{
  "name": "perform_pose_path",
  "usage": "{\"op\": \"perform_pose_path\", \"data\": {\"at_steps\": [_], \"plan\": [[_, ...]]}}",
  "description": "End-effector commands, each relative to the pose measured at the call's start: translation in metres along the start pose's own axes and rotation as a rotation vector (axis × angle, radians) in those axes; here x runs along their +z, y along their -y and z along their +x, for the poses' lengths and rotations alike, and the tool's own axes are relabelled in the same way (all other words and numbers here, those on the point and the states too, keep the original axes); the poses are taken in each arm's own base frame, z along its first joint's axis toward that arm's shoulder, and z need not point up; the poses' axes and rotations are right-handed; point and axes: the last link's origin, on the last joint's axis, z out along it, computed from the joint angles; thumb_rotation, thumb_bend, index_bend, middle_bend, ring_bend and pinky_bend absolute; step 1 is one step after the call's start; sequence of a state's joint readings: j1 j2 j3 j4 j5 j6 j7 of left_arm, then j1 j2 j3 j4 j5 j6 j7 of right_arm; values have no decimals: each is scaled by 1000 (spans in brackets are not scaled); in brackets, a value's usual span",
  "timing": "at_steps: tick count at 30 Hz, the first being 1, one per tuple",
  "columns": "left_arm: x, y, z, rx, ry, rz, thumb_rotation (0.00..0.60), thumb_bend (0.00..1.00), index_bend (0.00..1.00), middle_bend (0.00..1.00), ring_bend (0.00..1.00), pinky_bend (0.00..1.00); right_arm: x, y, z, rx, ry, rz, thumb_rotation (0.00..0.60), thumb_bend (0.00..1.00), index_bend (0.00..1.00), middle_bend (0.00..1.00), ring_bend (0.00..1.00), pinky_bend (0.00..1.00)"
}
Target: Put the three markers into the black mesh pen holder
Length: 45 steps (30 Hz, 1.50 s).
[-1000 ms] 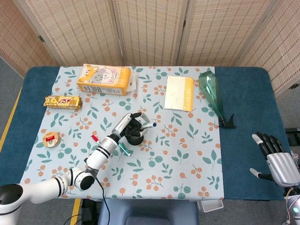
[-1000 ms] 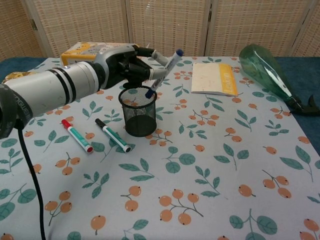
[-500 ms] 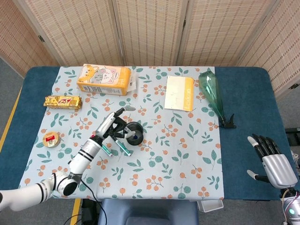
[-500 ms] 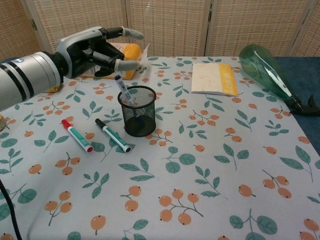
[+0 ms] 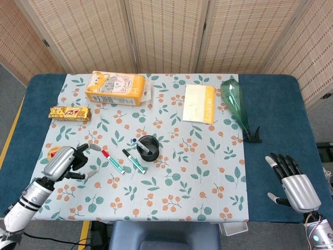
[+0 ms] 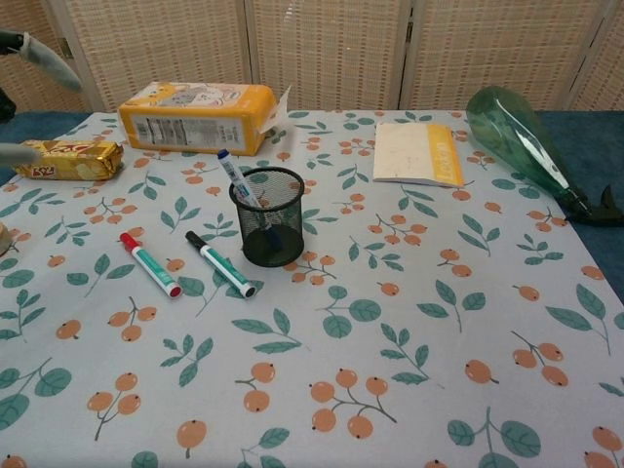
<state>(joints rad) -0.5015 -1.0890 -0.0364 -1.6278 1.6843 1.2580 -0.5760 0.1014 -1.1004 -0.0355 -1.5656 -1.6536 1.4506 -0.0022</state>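
One blue-capped marker (image 6: 240,182) leans inside the black mesh pen holder (image 6: 269,218); the red-capped marker (image 6: 149,263) and black-capped marker (image 6: 220,263) lie just left of it — open tabletop (image 6: 409,370) in front. Left robot hand (image 5: 66,160) is half open and right robot hand (image 5: 294,182) spread wide, both empty, near opposite edges.

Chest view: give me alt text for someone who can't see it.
A black mesh pen holder stands on a floral tablecloth with one blue-capped marker inside; a red-capped marker and a black-capped marker lie left of it.

left hand (image 6: 29,49) mostly cropped in chest view, fingers only
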Motion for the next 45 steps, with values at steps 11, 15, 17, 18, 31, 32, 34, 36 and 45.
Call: {"op": "perform_pose_path", "data": {"at_steps": [11, 15, 17, 18, 31, 32, 34, 36, 45], "plan": [[33, 33, -37, 426, 268, -183, 600, 264, 308, 978, 887, 930, 10, 0, -6, -24, 19, -41, 600, 126, 3, 0, 1, 0], [60, 36, -47, 510, 310, -217, 600, 264, 326, 978, 894, 931, 13, -1, -8, -28, 34, -45, 600, 127, 3, 0, 0, 0], [69, 38, -52, 551, 333, -228, 600, 264, 335, 979, 897, 932, 15, -2, -8, -26, 35, -49, 600, 127, 3, 0, 0, 0], [74, 39, -55, 576, 349, -238, 600, 264, 337, 979, 898, 933, 15, -3, -8, -24, 36, -52, 600, 127, 3, 0, 0, 0], [101, 42, -71, 685, 447, -297, 600, 264, 379, 986, 908, 935, 19, -8, -6, -7, 44, -60, 600, 126, 3, 0, 1, 0], [103, 43, -71, 689, 449, -298, 600, 264, 381, 986, 908, 935, 19, -8, -6, -6, 44, -62, 600, 126, 3, 0, 1, 0], [106, 44, -71, 686, 453, -298, 600, 266, 386, 986, 908, 934, 20, -9, -6, -4, 46, -65, 600, 126, 3, 0, 1, 0], [107, 46, -72, 687, 460, -296, 600, 266, 386, 986, 908, 934, 21, -9, -6, -3, 46, -66, 600, 126, 3, 0, 1, 0], [112, 59, -80, 687, 479, -289, 600, 271, 419, 987, 910, 934, 24, -10, -8, -3, 59, -67, 600, 126, 3, 0, 0, 0]]}}
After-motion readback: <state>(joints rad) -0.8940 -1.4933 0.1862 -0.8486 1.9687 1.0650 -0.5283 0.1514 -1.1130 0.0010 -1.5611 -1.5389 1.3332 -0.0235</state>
